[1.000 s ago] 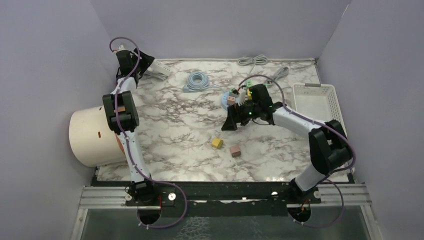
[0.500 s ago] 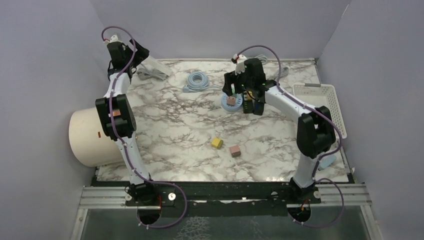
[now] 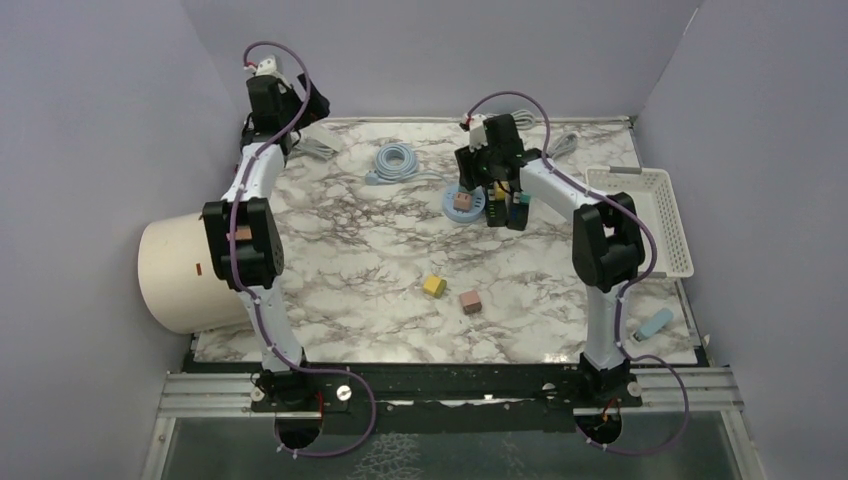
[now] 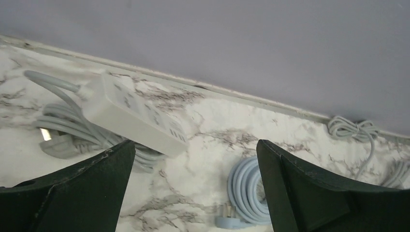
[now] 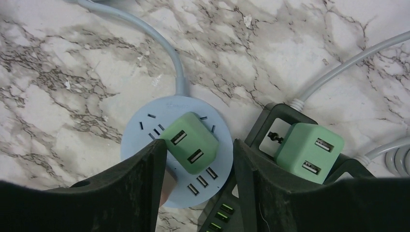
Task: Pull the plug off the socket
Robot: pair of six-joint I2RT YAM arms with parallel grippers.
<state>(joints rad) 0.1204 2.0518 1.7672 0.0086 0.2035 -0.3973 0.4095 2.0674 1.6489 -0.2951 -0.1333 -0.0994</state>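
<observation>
A green cube plug (image 5: 191,142) with two USB slots sits in the round blue socket (image 5: 138,145), which lies mid-table (image 3: 452,212). My right gripper (image 5: 199,145) hangs over it from above, one jaw on each side of the plug. The left finger (image 5: 152,159) is against the plug's corner, while a strip of blue still shows before the right finger (image 5: 246,159), so the gripper is open. My left gripper (image 4: 196,145) is wide open with nothing in it, raised at the back-left corner above a white power strip (image 4: 133,118).
A black power strip (image 5: 270,116) carrying a second green cube (image 5: 309,150) lies right beside the blue socket. A coiled blue cable (image 3: 400,160), a white basket (image 3: 640,215), a yellow block (image 3: 433,286), a pink block (image 3: 471,302) and a cream cylinder (image 3: 185,275) also sit about.
My right arm swung back from in front of the socket to above it, and its jaws narrowed round the green plug. My left gripper opened and shifted right along the back wall.
</observation>
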